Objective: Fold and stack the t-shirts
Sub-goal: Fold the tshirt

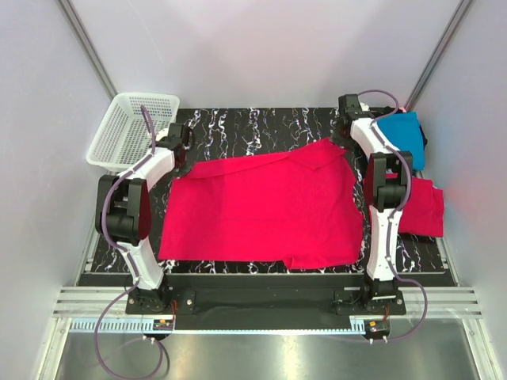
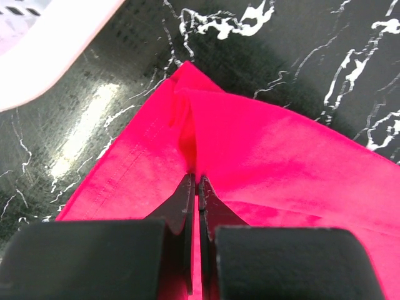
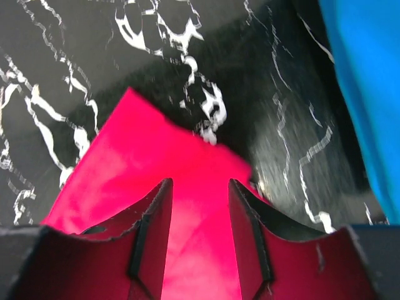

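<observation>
Your left gripper [image 2: 195, 187] pinches a creased corner of the smooth pinkish-red t-shirt [image 1: 261, 210]. Your right gripper [image 3: 199, 194] gapes over its pointed corner, glossy marbled table [image 1: 238, 127] beneath.

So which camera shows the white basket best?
The top view: the whole basket is visible there, rim and mesh walls. The left wrist view catches only a blurred white corner; the right wrist view shows none.
</observation>
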Action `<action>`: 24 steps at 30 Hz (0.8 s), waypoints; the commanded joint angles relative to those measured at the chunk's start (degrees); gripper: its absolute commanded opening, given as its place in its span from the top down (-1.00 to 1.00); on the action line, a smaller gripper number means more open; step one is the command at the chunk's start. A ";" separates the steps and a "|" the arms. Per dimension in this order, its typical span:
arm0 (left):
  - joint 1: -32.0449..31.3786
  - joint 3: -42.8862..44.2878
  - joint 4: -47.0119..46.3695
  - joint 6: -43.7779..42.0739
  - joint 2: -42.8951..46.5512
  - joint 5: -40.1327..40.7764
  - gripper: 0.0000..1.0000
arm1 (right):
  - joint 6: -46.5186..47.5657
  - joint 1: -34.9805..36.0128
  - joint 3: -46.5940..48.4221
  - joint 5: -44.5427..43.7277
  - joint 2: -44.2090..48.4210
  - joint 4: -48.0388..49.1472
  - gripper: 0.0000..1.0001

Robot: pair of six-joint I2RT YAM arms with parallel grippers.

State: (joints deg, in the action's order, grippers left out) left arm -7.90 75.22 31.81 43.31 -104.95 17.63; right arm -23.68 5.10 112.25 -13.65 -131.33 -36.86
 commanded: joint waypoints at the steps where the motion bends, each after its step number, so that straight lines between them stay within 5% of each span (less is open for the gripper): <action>1: 0.25 3.00 -1.05 -1.21 1.41 -1.89 1.00 | 2.50 -0.35 6.22 3.28 -3.66 -3.83 0.04; 16: 0.25 4.14 -0.96 -1.74 0.36 -3.91 1.00 | 3.56 -4.75 13.97 1.17 -6.93 -9.63 0.00; 24: 0.25 4.06 -0.79 -1.83 0.88 -3.74 1.00 | 3.20 -4.75 12.82 9.77 -7.36 -9.02 0.11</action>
State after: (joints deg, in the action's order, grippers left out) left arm -7.90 76.82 31.92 42.00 -104.95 14.33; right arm -21.08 -0.01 124.79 -8.25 -139.37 -45.82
